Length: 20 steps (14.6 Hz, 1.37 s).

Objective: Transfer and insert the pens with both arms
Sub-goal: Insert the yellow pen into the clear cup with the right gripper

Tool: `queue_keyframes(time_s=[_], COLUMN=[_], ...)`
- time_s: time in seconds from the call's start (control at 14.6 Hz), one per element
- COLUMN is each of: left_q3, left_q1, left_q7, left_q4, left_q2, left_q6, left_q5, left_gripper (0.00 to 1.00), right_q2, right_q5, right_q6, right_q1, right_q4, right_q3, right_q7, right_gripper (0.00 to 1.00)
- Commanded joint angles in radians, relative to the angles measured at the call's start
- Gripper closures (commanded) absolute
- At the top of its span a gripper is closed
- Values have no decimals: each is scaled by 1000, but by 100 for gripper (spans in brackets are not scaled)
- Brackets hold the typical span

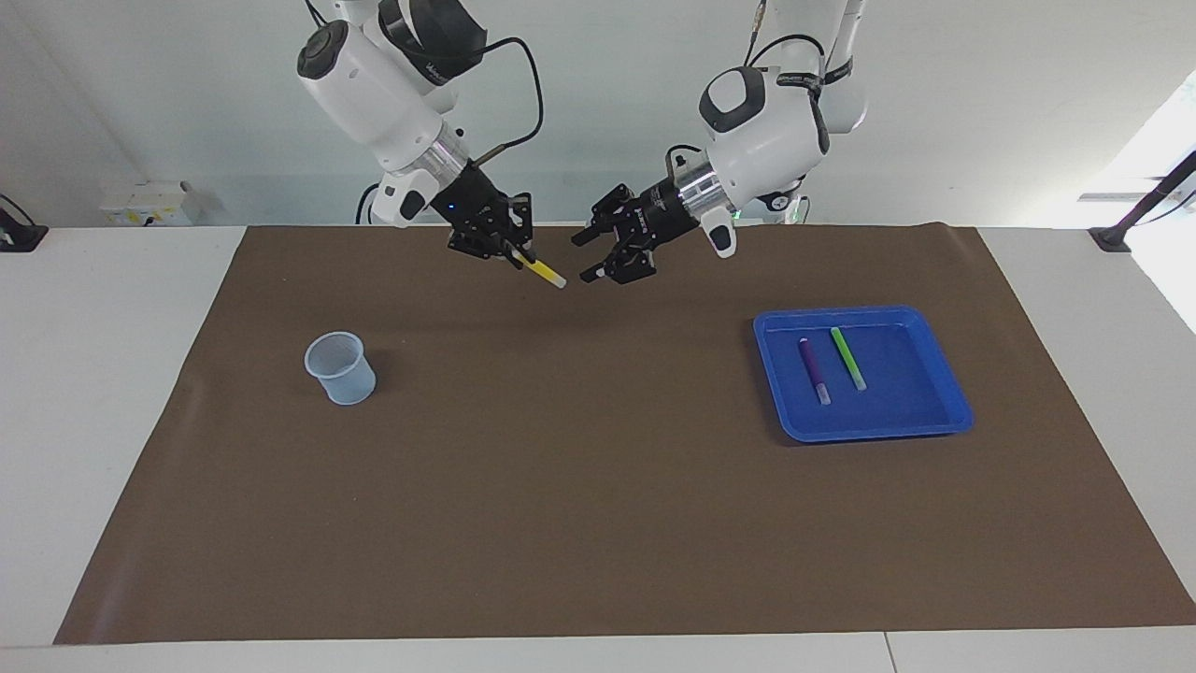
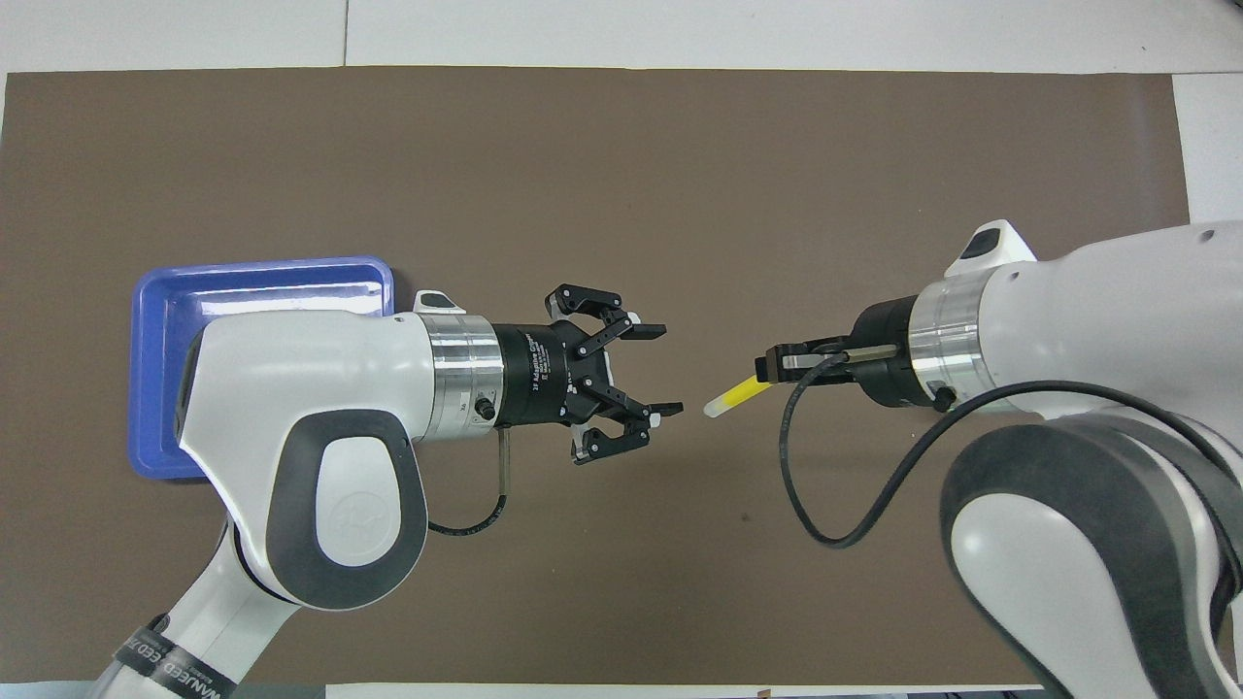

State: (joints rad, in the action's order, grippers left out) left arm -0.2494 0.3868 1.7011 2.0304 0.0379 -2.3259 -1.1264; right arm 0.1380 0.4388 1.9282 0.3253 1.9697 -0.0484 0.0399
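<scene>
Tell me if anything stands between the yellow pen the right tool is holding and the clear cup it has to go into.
Nothing visible does. The right tool holds the yellow pen up over bare brown mat, and only mat lies between there and the cup.

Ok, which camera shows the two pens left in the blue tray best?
The facing view: the slim purple marker pen and the bright green marker pen lie side by side, apart, in the blue plastic tray. In the overhead view the left arm covers most of the tray, hiding both pens.
</scene>
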Motion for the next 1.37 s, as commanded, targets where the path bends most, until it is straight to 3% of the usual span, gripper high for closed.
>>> queue_keyframes(time_s=[0.0, 0.27, 0.48, 0.62, 0.75, 0.96, 1.17, 1.3], left_q3=[12, 15, 13, 13, 16, 16, 16, 16], left_q1=[-6, -48, -100, -105, -115, -201, -317, -373], left_q7=[5, -5, -9, -69, -157, -331, -620, -804], left_q4=[33, 25, 5, 2, -4, -18, -16, -9], left_q2=[28, 25, 20, 22, 20, 23, 25, 19], left_q6=[-1, 48, 150, 203, 235, 383, 506, 523], left_q5=[11, 149, 347, 411, 450, 577, 654, 747], left_gripper=[0, 0, 0, 0, 0, 0, 0, 0], right_q2=[-15, -63, -70, -93, -112, -109, -97, -93], right_q5=[-129, -290, -368, -370, -374, -377, -377, -377], right_q6=[-115, -181, -158, -124, -111, -49, 53, 69], right_q1=[-83, -181, -261, -316, -345, -384, -400, -407], right_q4=[-80, -186, -145, -117, -82, -10, 96, 118], right_q3=[4, 1, 1, 1, 1, 1, 1, 1], right_q7=[-136, -355, -527, -561, -597, -635, -637, -635], right_gripper=[100, 100, 100, 100, 100, 100, 100, 100])
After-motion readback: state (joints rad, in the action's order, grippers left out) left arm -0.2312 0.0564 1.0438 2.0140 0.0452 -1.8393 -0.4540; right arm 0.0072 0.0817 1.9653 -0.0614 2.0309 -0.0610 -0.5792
